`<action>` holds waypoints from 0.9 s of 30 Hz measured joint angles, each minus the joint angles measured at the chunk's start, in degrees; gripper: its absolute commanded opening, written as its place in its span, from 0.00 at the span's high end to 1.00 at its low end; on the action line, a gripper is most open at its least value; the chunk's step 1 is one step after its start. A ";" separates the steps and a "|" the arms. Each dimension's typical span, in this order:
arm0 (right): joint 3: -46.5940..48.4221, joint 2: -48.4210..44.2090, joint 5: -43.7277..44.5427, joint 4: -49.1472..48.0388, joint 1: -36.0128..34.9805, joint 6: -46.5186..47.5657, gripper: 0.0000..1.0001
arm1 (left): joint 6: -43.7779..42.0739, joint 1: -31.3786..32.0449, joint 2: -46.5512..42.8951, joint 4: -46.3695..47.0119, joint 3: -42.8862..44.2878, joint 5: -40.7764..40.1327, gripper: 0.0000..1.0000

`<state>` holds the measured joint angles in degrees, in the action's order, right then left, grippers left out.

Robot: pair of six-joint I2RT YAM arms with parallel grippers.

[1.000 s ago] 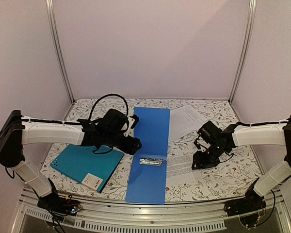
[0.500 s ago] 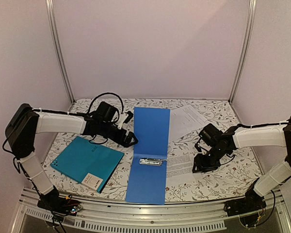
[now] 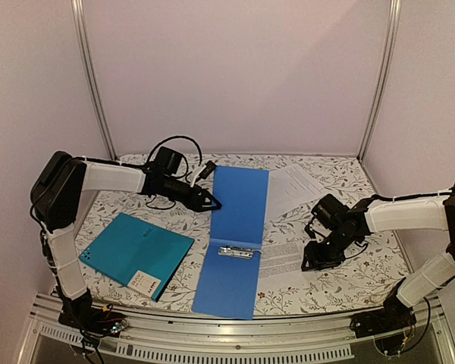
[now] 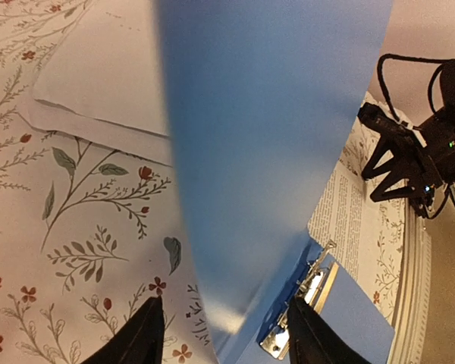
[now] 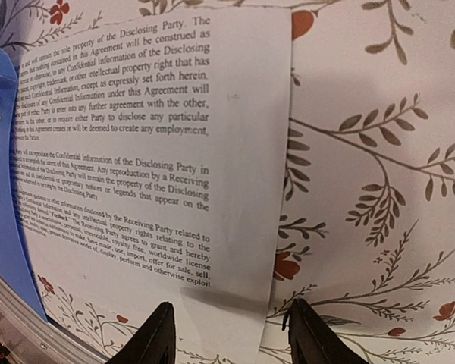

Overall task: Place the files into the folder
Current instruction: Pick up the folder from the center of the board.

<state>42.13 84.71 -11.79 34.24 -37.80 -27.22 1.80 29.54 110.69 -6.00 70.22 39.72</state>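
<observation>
Two text-dense white sheets, teal folder closed, left gripper parted, right gripper parted.

Folder: teal, closed, lay flat at left, labelled near corner | Files: two printed white sheets lay flat, centre-right.
</observation>
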 measured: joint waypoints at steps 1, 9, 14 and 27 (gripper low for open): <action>-0.07 -0.02 0.00 -0.02 0.00 0.00 0.49 | -0.07 -0.07 0.37 0.17 0.42 1.20 0.56; -0.13 -0.04 -0.07 -0.37 0.00 0.00 0.50 | 0.87 -0.20 3.15 1.86 3.13 7.50 0.85; -0.15 -0.04 -0.33 -0.48 0.00 0.00 0.51 | 1.38 -0.35 3.21 2.05 3.78 8.76 0.96; 0.48 -0.42 1.46 0.37 0.00 0.00 0.50 | 1.25 -6.56 3.21 1.95 5.88 10.19 1.00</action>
<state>42.61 84.29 -10.33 34.61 -37.80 -27.22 3.05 22.98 113.91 -4.05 76.09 49.91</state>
